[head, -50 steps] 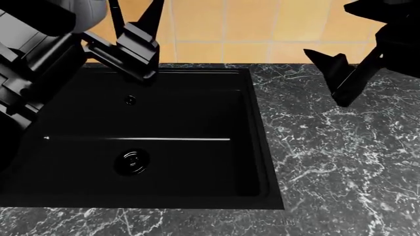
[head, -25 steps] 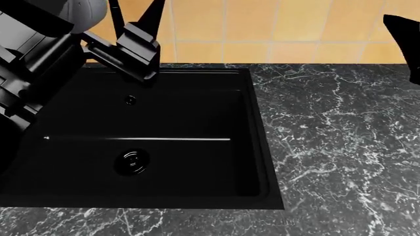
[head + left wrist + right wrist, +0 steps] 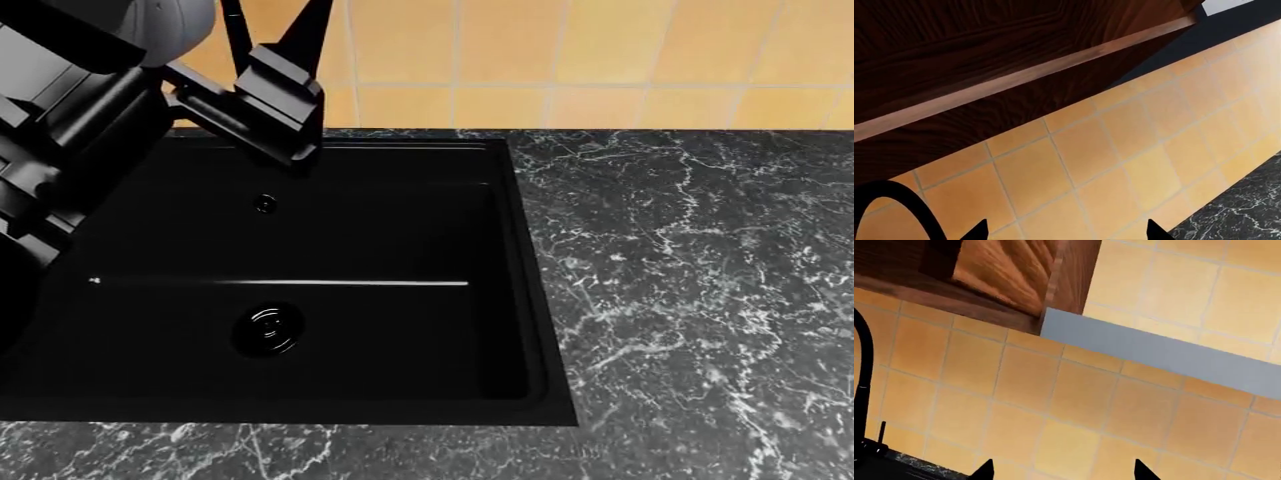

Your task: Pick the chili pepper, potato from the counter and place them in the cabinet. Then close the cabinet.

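Note:
The chili pepper and the potato show in no view. The marble-look counter lies right of the sink. My left gripper is raised above the sink's back left corner, open and empty; in the left wrist view its two tips stand wide apart before the tiled wall, under the dark wood cabinet. My right gripper is out of the head view; in the right wrist view it is open and empty, facing the tiles below a wood cabinet.
A matte black sink basin fills the left of the head view. A black faucet stands at its back and also shows in the left wrist view. Orange wall tiles run behind. A grey strip crosses the wall.
My right arm has risen up and to the right, out of the head view. My left arm has not moved.

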`<state>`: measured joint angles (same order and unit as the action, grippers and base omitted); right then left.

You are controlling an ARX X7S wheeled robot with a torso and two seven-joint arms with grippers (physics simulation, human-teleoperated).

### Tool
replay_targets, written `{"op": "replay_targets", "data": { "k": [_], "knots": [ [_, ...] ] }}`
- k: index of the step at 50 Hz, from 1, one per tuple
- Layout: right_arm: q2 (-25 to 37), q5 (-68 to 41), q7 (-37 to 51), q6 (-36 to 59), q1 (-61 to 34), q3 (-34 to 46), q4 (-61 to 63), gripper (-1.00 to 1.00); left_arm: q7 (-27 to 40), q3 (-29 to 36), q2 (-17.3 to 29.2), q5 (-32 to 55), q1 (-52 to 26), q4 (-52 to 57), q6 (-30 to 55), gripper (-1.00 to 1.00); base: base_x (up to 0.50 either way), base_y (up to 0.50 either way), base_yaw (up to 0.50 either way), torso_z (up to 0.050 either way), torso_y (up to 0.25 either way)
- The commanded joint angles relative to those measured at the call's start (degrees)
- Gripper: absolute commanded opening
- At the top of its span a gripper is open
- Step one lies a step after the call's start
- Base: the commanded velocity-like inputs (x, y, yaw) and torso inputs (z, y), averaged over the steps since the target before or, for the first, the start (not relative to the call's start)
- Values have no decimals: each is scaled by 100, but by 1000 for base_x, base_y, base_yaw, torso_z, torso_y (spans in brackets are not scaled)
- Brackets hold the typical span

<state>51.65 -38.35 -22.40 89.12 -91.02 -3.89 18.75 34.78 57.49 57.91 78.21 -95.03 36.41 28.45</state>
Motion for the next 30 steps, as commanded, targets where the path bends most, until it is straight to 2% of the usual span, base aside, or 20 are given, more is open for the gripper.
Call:
{"op": "replay_targets", "data": {
  "k": [1,16,30],
  "knots": [
    [-219,-633,882,-47,-380,-473,-566,100,9,-16,1,17,-8,5,27,100,0,0,0,0,0],
    [-801,-834,1264,-294,-203,-1471,-1006,100,-5,-22,32,-11,36,10,31,100,0,0,0,0,0],
    [-1066,-937,1747,-339,30,-2358,-1034,100,-11,-13,43,-72,129,12,-4,100,0,0,0,0,0]
  ]
}}
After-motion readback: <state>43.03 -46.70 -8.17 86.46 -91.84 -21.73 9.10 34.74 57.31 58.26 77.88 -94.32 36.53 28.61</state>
